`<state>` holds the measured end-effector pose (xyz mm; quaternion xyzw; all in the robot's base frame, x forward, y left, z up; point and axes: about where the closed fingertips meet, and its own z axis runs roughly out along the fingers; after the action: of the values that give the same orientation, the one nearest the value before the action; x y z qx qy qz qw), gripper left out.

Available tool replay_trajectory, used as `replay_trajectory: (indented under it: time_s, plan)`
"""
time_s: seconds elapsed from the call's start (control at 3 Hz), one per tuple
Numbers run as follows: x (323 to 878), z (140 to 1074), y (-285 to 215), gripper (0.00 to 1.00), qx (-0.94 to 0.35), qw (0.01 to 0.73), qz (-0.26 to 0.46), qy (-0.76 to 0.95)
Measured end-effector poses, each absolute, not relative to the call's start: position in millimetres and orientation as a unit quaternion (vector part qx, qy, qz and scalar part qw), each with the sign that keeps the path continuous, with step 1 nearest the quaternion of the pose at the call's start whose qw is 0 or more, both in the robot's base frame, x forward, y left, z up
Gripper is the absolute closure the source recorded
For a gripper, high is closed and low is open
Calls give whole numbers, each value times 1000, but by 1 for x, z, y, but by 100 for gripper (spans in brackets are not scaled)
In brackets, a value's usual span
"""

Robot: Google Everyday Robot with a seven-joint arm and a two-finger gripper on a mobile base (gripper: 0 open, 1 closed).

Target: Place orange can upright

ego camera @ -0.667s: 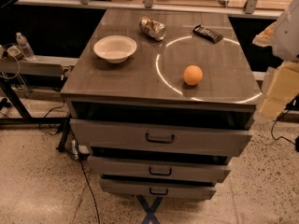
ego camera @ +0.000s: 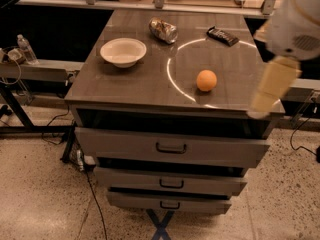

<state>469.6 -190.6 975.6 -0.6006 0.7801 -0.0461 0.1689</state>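
Since the earlier frame only the arm has moved: the claw [ego camera: 264, 98], pale and cream-coloured under the white arm [ego camera: 295, 26], has come in from the right. It now hangs to the right of the orange fruit [ego camera: 206, 80], over the near right corner of the tabletop [ego camera: 125, 89], and it does not touch the fruit. The claw is released. Everything on the tabletop lies as it did before. The orange can [ego camera: 163, 30] lies on its side, behind the fruit and to its left, well apart from the claw; we see its shiny metal and a brownish label. A white bowl [ego camera: 123, 51] stands left of the fruit and a little farther back, near the can but not touching it. A flat dark wrapped bar [ego camera: 223, 35] lies behind the fruit, slightly to its right. The fruit itself sits inside a bright ring of light [ego camera: 168, 71], nearer to the left side of the ring. Below the fruit, under the tabletop, we see three drawers [ego camera: 125, 146], each with a dark handle, each pulled partly out.
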Motion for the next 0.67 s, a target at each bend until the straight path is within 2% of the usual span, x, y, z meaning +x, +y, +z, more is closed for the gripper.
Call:
replay_trajectory:
  time_s: [0.67]
  plan:
    - [634,979,-91,0,-584,240,-57,774]
